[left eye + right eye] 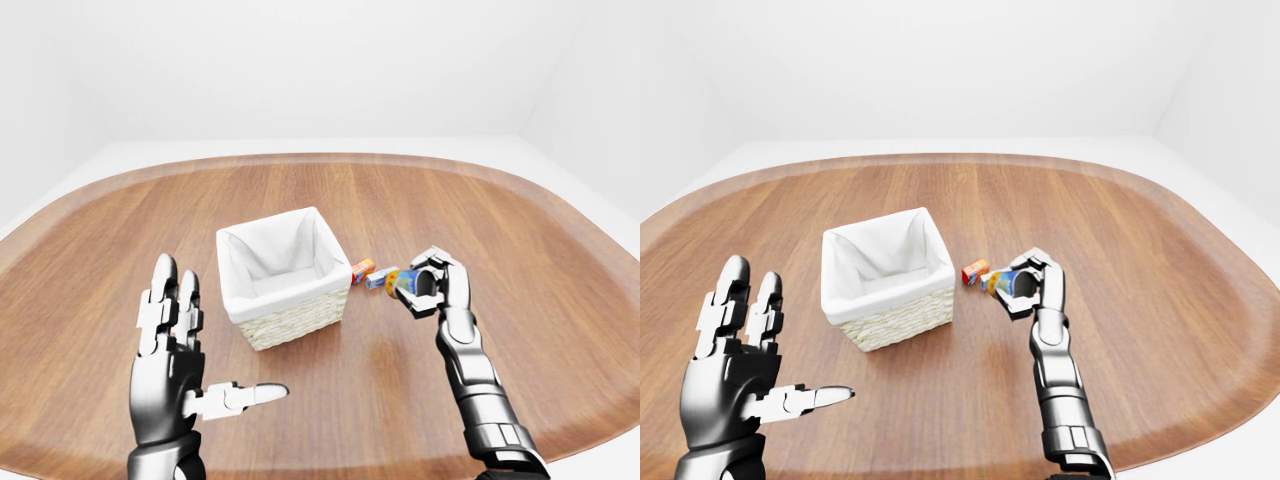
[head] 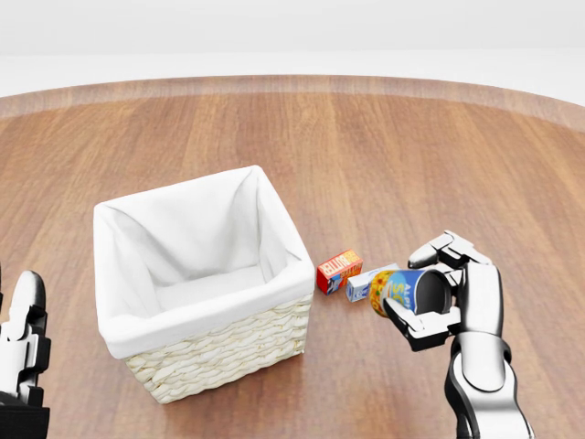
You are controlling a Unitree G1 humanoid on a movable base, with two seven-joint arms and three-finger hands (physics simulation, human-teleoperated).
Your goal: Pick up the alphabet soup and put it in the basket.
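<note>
Your right hand (image 2: 450,294) has its fingers (image 2: 422,327) closed round the alphabet soup (image 2: 398,292), so the can is off the bench (image 2: 411,155) and lying on its side in the grip. Its printed blue and yellow side faces the basket (image 2: 201,279), its dark end faces the palm. In the head view the can sits right of the basket, about level with the basket's near rim, well apart from it and not over the opening.

The basket is woven, pale, with a white cloth liner folded over the rim. Inside you see only liner.

Between the basket and the can, two small boxes lie on the bench: a red box (image 2: 338,271) just right of the basket's right corner, and a white and blue box (image 2: 364,283) touching or almost touching it on the far side from the basket. The can overlaps the white and blue box in the head view; whether it touches it you cannot tell.

Your left hand (image 1: 172,372) is well left of the basket and lower in the left-eye view, palm up, fingers (image 1: 163,297) straight and close together, thumb pointing toward the basket side, gripping nothing.

The bench is a wide rounded wood surface.
</note>
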